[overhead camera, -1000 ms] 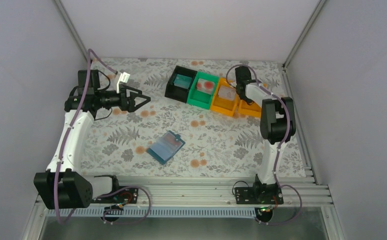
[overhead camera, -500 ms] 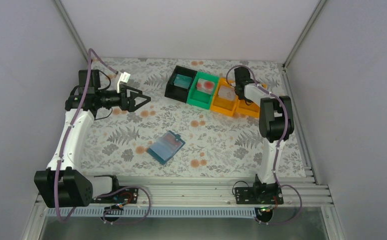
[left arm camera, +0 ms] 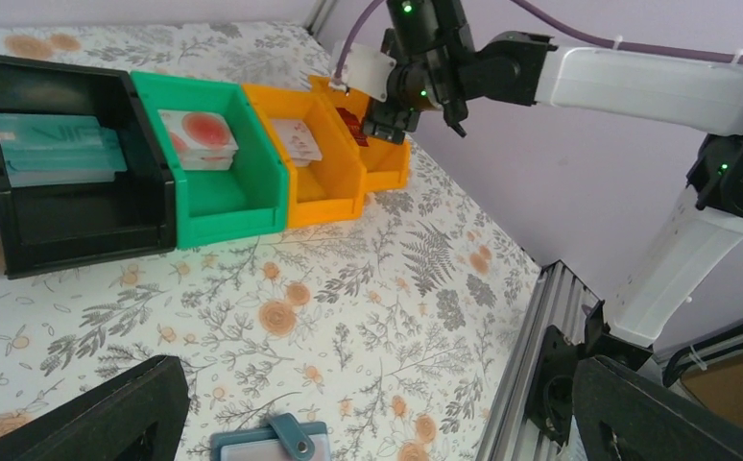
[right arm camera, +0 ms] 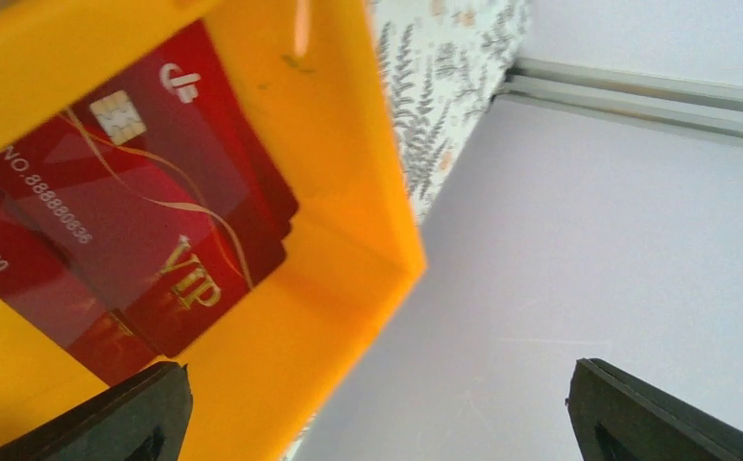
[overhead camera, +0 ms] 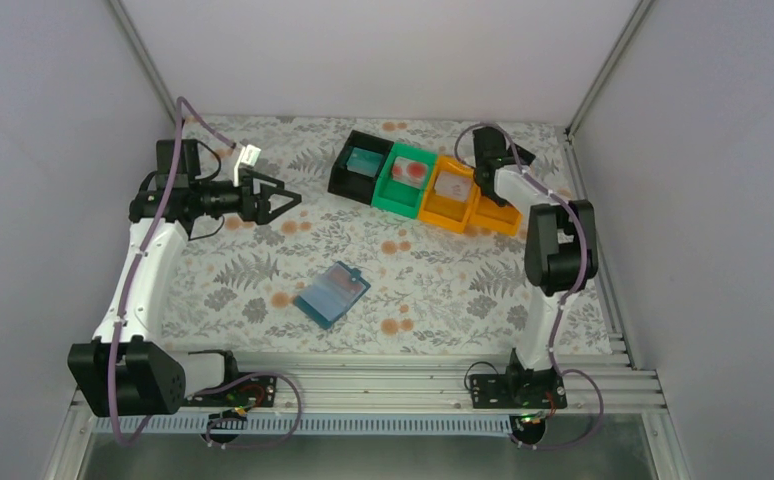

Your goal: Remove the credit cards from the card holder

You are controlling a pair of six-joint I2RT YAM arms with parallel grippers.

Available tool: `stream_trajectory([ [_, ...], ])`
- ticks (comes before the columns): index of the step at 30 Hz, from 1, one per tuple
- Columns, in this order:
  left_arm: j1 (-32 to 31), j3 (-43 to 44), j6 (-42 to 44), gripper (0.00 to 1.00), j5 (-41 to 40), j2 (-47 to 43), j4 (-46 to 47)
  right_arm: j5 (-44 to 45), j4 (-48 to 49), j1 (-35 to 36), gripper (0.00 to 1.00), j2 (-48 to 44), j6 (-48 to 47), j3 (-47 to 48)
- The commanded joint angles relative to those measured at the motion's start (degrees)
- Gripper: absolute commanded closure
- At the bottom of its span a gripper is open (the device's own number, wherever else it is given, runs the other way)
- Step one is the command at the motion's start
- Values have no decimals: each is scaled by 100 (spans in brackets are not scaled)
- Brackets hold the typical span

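The blue-teal card holder (overhead camera: 331, 293) lies open on the floral table, its strap end showing in the left wrist view (left arm camera: 272, 444). Red credit cards (right arm camera: 137, 221) lie in the far-right orange bin (overhead camera: 504, 219). My right gripper (right arm camera: 377, 384) hangs open over that bin's corner, holding nothing, and shows from the side (left arm camera: 384, 117). A teal card (left arm camera: 56, 149) rests in the black bin, a pale red-marked card (left arm camera: 200, 134) in the green bin, another pale card (left arm camera: 300, 142) in the first orange bin. My left gripper (overhead camera: 285, 198) is open and empty, above the table at left.
Black (overhead camera: 346, 183), green (overhead camera: 391, 200) and orange (overhead camera: 441, 213) bins stand in a row at the back. White walls close in the table on three sides. An aluminium rail (overhead camera: 383, 372) with both arm bases runs along the near edge.
My right gripper has opened over the far-right orange bin, and its arm has shifted slightly right. The left arm and the card holder have not moved.
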Motion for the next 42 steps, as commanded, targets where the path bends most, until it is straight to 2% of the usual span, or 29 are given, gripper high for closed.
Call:
stream_trajectory([
  [1, 9, -95, 153, 0, -38, -165, 111, -112, -66, 80, 1, -598, -46, -1],
  [4, 11, -590, -126, 0, -333, -292, 529, -116, -29, 103, 1, -923, 235, 119],
  [7, 11, -1180, -576, 0, -467, -346, 1077, -741, -95, 130, 1, -1423, 1055, 676],
  [11, 9, -1973, -1397, 0, -596, -470, 1808, -3012, 185, 117, 1, -2530, 2194, 1131],
  [15, 68, -2794, -1972, 0, -869, -533, 2436, -4967, 1032, 99, 1, -3499, 3170, 776],
  [18, 82, -3413, -2353, 0, -836, -502, 3016, -6313, 1228, 110, 1, -3770, 3851, 727],
  [20, 82, -3651, -2442, 0, -1082, -465, 3107, -6921, 1205, 162, 1, -3799, 4334, 713],
  [22, 82, -3811, -2494, 0, -1317, -440, 3145, -7141, 1071, 230, 1, -3805, 5047, 672],
  [24, 82, -3995, -2579, 0, -1358, -413, 3298, -7719, 963, 348, 1, -3854, 5345, 469],
  [28, 78, -4208, -2668, 0, -1596, -293, 3405, -7934, 1486, 1368, 1, -4094, 5435, -635],
  [31, 81, -4264, -2639, 0, -1732, -224, 3399, -7723, 1530, 2070, 1, -3972, 5527, -968],
  [33, 82, -4320, -2660, 0, -1675, -179, 3441, -7764, 1566, 2325, 1, -3872, 5777, -1025],
  [37, 61, -4387, -2709, 0, -1607, -46, 3527, -8504, 2243, 2548, 1, -3764, 6766, -1449],
  [38, 44, -4398, -2709, 0, -1621, -22, 3535, -8470, 2182, 2626, 1, -3711, 6859, -1535],
  [42, -66, -4402, -2782, 0, -1616, 92, 3563, -7283, 1611, 3128, 1, -3446, 6823, -1932],
])
